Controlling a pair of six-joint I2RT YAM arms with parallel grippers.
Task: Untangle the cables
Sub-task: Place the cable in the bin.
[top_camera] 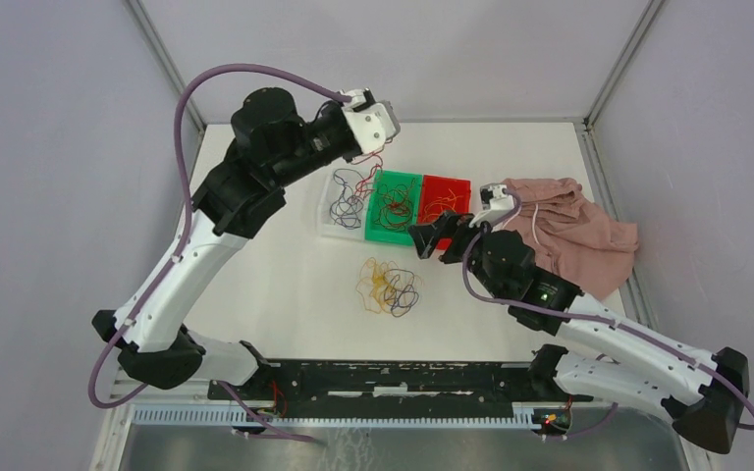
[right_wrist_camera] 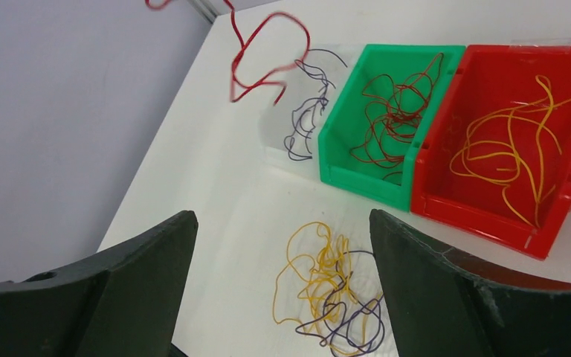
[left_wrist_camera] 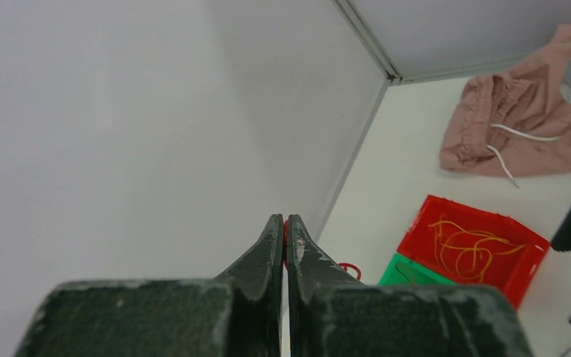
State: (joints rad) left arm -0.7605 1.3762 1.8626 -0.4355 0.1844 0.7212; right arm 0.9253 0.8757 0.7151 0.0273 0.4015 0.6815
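Note:
A tangled clump of yellow-orange and dark purple cables (top_camera: 388,287) lies on the white table in front of the bins, seen close in the right wrist view (right_wrist_camera: 334,290). My right gripper (top_camera: 434,238) hovers above and to the right of the clump, open (right_wrist_camera: 282,219) with nothing between its fingers. My left gripper (left_wrist_camera: 285,220) is raised over the clear bin, shut on a dark red cable (left_wrist_camera: 285,232). That red cable (right_wrist_camera: 268,52) dangles free in the air (top_camera: 373,162).
Three bins stand side by side: a clear bin (top_camera: 329,224) with purple wires, a green bin (right_wrist_camera: 357,178) with dark red wires, a red bin (right_wrist_camera: 483,212) with yellow ones. A pink cloth (top_camera: 574,231) with a white drawstring lies at the right. Enclosure walls surround the table.

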